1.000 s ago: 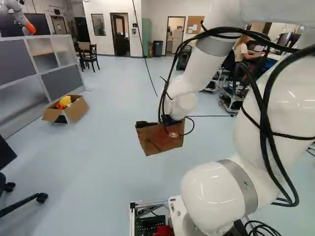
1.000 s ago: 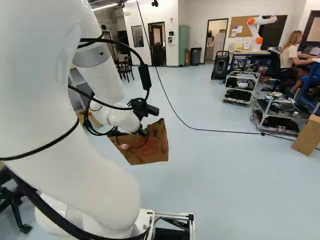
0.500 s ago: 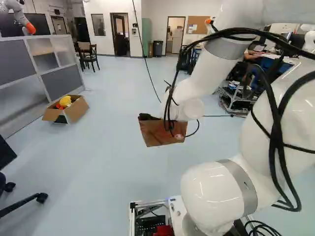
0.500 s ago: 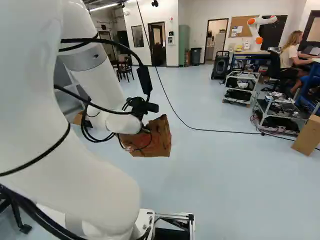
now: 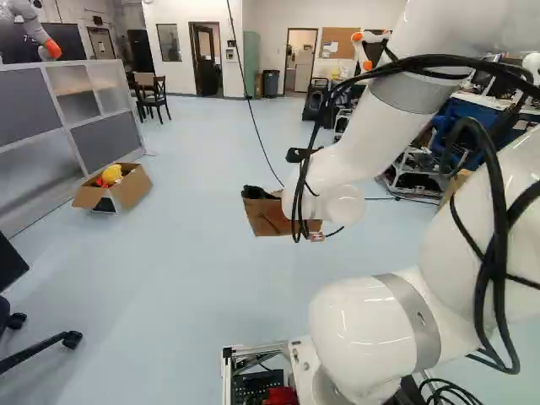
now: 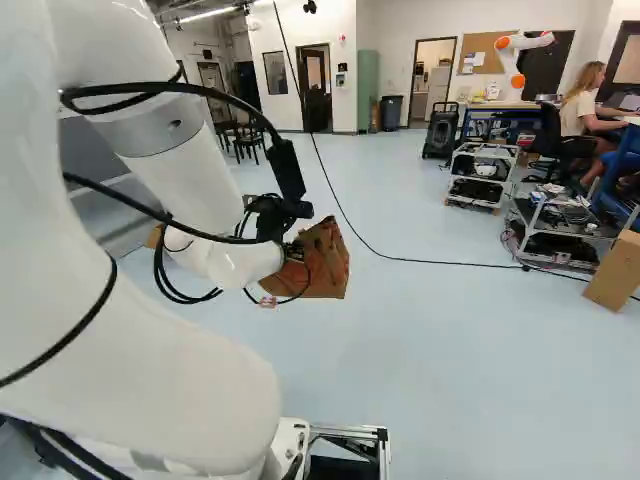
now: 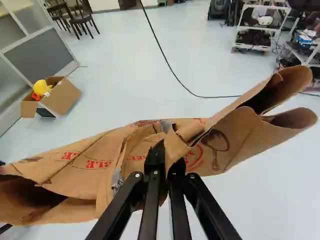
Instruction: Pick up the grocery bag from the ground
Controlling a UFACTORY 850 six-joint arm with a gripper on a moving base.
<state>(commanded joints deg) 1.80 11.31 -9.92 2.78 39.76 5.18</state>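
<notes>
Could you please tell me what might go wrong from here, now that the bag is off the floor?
The pincer pinches only a narrow, creased part of the bag near its middle, so the paper could slip or tear.
The bag reaches far out to both sides of that grip, so it may swing or tip.
The arm's black cables loop down close by the bag and might snag it.

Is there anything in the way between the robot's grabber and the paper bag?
No, nothing that I can see. The gripper is pinching the paper bag itself. The black cable is on the floor beyond it, not between them.
</notes>
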